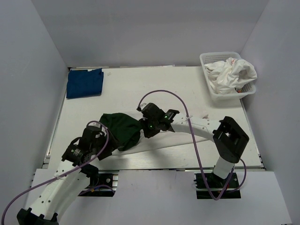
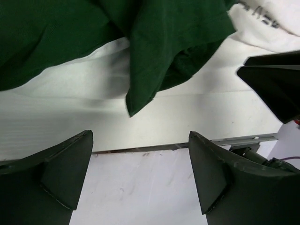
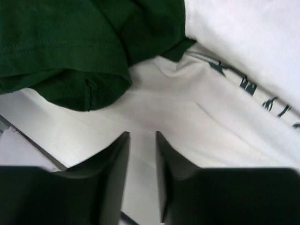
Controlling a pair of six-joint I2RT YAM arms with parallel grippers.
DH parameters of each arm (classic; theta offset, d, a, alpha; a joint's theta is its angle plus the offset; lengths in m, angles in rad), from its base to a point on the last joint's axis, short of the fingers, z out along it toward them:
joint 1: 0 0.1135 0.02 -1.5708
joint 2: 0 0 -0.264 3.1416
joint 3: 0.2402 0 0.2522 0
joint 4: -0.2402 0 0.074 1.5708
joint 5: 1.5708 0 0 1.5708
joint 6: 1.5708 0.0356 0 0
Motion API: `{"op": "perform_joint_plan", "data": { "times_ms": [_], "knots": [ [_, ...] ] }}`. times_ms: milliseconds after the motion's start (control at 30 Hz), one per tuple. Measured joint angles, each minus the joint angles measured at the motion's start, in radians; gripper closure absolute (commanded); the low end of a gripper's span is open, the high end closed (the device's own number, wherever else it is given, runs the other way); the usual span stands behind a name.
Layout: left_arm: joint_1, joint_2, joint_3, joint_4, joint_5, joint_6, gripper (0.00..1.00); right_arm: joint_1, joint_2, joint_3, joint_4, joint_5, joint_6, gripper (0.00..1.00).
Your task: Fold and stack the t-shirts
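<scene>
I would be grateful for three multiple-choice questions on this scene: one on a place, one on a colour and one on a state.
1. Where on the table does the blue shirt lie?
A. near right corner
B. far left corner
C. dead centre

2. What colour is the sleeve of the white shirt under the hands?
A. dark green
B. red
C. yellow

3. How is the left hand?
A. shut on cloth
B. shut, empty
C. open, empty

Answers:
B, the top view shows it folded at the far left.
A, both wrist views show dark green cloth against white.
C, its jaws stand wide apart with nothing between them.
</scene>
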Motion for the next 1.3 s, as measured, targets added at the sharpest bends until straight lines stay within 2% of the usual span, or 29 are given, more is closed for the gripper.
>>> {"op": "perform_joint_plan", "data": {
  "times_ms": [67,167,233,267,300,367,400,500,800,1167,1233,1267,1300],
  "knots": [
    [0.000,0.011,-0.003,0.035,0.007,0.000,0.08,0.000,0.014,0.016,0.001,-0.001,-0.063,0.54],
    [0.000,0.061,-0.031,0.121,0.021,0.000,0.16,0.000,0.017,0.024,-0.005,-0.014,-0.169,0.47],
    [0.000,0.117,-0.048,0.167,0.024,0.003,0.26,0.000,0.017,0.032,-0.005,-0.018,-0.198,0.44],
    [0.000,0.143,-0.052,0.182,0.022,0.005,0.33,0.000,0.017,0.037,-0.004,-0.028,-0.202,0.42],
    [0.000,0.174,-0.054,0.193,0.018,0.008,0.46,-0.001,0.018,0.046,-0.002,-0.046,-0.201,0.42],
    [0.000,0.212,-0.053,0.211,0.009,0.016,0.60,-0.002,0.031,0.080,-0.002,-0.092,-0.192,0.40],
    [0.000,0.220,-0.053,0.216,0.003,0.021,0.74,-0.002,0.045,0.108,0.000,-0.114,-0.184,0.40],
    [0.000,0.227,-0.047,0.231,-0.018,0.038,1.00,-0.002,0.094,0.193,0.004,-0.155,-0.167,0.40],
    [0.000,0.222,0.086,0.273,-0.066,0.078,1.00,-0.014,0.135,0.237,-0.023,-0.191,-0.066,0.34],
    [0.000,0.154,0.169,0.271,-0.062,0.099,1.00,-0.038,0.213,0.335,-0.129,-0.199,0.071,0.29],
    [0.000,0.140,0.176,0.270,-0.061,0.100,1.00,-0.038,0.225,0.349,-0.137,-0.197,0.093,0.38],
    [0.000,0.133,0.178,0.269,-0.060,0.101,1.00,-0.038,0.229,0.355,-0.141,-0.196,0.101,0.58],
    [0.000,0.130,0.179,0.267,-0.060,0.101,1.00,-0.038,0.230,0.359,-0.144,-0.194,0.104,0.67]
  ]
}}
